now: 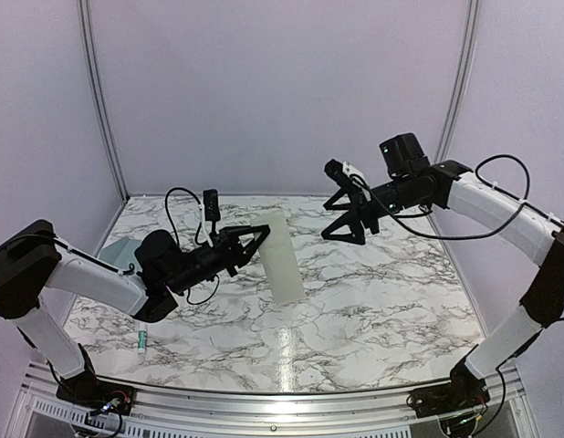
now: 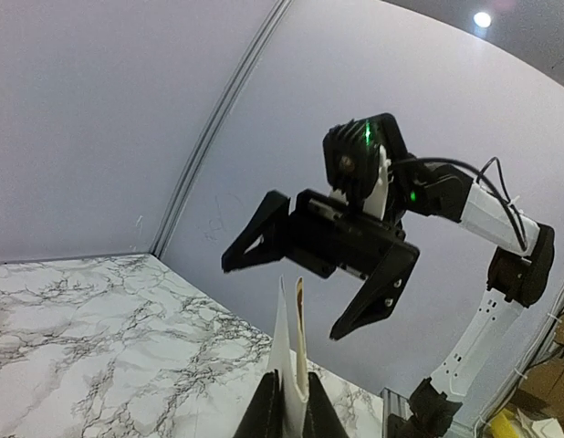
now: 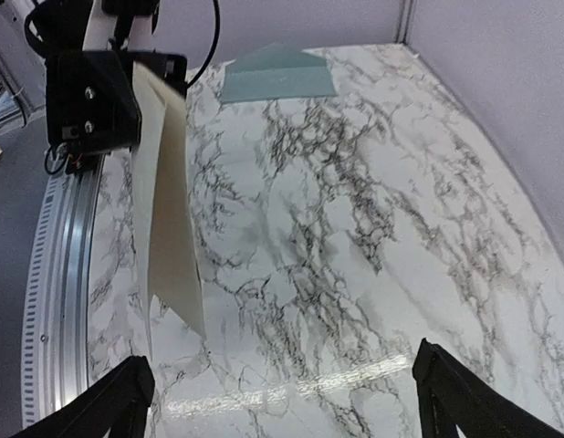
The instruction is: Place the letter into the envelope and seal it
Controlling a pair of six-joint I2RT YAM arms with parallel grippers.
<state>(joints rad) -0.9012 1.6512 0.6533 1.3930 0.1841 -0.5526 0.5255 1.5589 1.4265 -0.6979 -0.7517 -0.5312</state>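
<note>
The letter, a cream sheet folded double, hangs on edge over the middle of the marble table. My left gripper is shut on its upper end. In the left wrist view both black fingers pinch the two layers of the letter. My right gripper stands open in the air just right of the sheet with nothing between its jaws, and its jaws are clear of the sheet. From the right wrist the letter hangs below the left gripper. The grey-blue envelope lies flat at the far left, partly behind the left arm.
A small white-green tube lies near the front left of the table. Pale walls close the back and sides. A metal rail runs along the near edge.
</note>
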